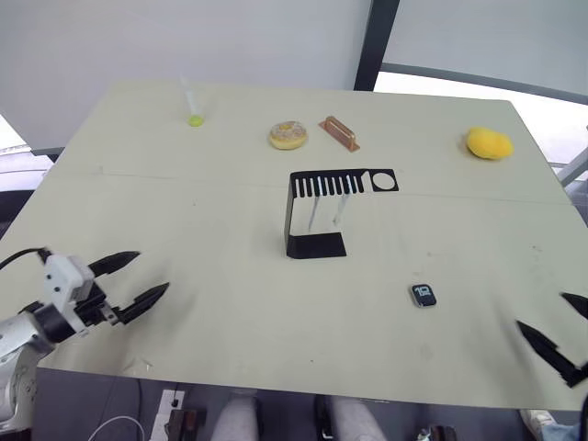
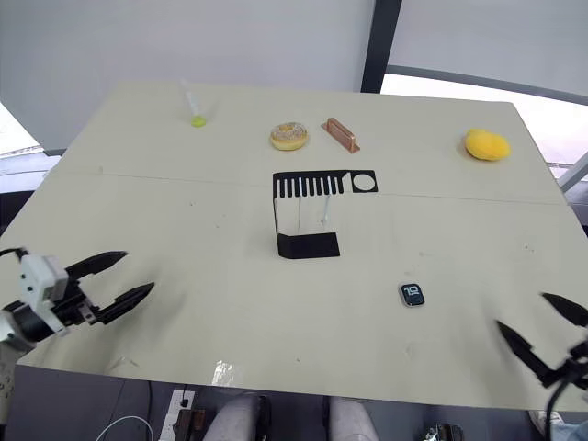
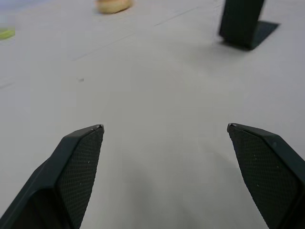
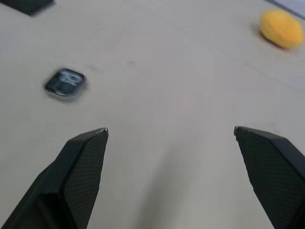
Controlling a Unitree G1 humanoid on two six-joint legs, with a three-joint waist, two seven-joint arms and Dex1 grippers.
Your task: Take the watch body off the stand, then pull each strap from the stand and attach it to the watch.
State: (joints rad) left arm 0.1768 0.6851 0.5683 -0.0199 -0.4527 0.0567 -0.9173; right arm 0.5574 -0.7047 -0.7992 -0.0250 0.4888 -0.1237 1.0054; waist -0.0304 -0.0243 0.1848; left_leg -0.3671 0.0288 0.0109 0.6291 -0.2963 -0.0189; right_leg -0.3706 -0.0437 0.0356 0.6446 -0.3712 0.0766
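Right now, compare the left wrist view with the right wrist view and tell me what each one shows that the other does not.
Left wrist view alone: the open left gripper, the base of the black stand, a doughnut and a bit of something green at the far edge.

Right wrist view alone: the open right gripper, the watch body lying flat on the table with its screen up, and a yellow lemon-like fruit.

Shared: the pale table, bare between each pair of fingers. Neither gripper holds anything.
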